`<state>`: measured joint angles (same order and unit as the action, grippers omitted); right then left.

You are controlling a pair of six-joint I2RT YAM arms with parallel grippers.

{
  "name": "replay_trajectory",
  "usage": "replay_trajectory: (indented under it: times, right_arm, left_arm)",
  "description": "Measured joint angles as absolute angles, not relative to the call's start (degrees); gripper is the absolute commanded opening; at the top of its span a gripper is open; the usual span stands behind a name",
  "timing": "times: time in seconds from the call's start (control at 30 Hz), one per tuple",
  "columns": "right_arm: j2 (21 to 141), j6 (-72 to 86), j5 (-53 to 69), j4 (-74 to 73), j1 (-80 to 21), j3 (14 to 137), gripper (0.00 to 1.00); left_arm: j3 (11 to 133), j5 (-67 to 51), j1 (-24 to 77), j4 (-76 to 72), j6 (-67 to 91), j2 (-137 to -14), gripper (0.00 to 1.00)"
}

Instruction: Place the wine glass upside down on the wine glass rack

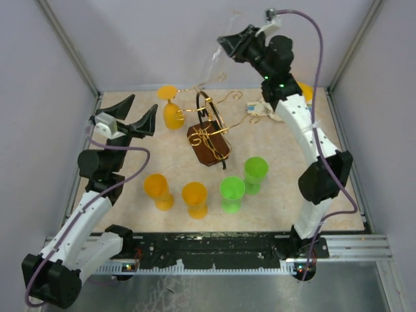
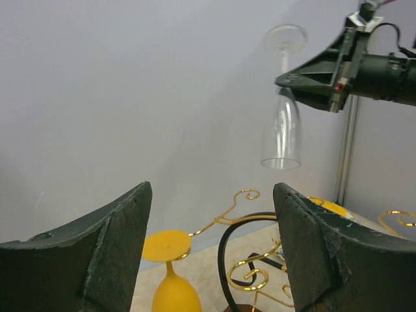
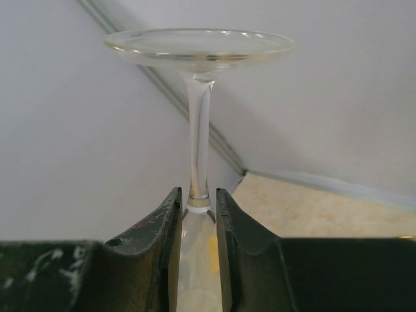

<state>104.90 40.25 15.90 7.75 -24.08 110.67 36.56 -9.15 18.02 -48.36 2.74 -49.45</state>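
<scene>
The right gripper is clamped on the stem of a clear wine glass, just where the stem meets the bowl, with a dark finger pressed against each side. The glass hangs upside down, its round foot on top and its bowl pointing down below the jaws. From across the table, the left wrist camera shows that gripper holding the wine glass high in the air, above and behind the rack and clear of the wire.

The left gripper stands wide open with nothing between its fingers, off to the left of the rack and apart from it.

The wine glass rack sits near the middle of the table, tilted in the overhead view, gold curled arms spreading from its dark square base. An orange glass hangs foot-up at the end of its left arm.

Nearer the arm bases, two orange glasses and two green glasses stand on the table in a loose row.
</scene>
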Motion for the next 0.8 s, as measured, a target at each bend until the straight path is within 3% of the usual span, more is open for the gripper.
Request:
replay_trajectory:
  times: [0.27,0.5,0.8]
  right_arm:
    - [94.26,29.95,12.01,5.78,-10.0,103.61,0.25]
    - [88.2,17.61,9.3,8.21,-8.12,93.19,0.24]
    - [90.59,12.4,14.44,14.2,-8.12,77.8,0.11]
  left_arm:
    - [42.74,-7.01,18.02,-41.15,2.68,-50.76,0.82]
    - [48.71,-4.45,18.02,-30.85,2.87,-52.73,0.84]
    - [63.99,-3.16,18.02,-15.73,4.34,-59.83,0.84]
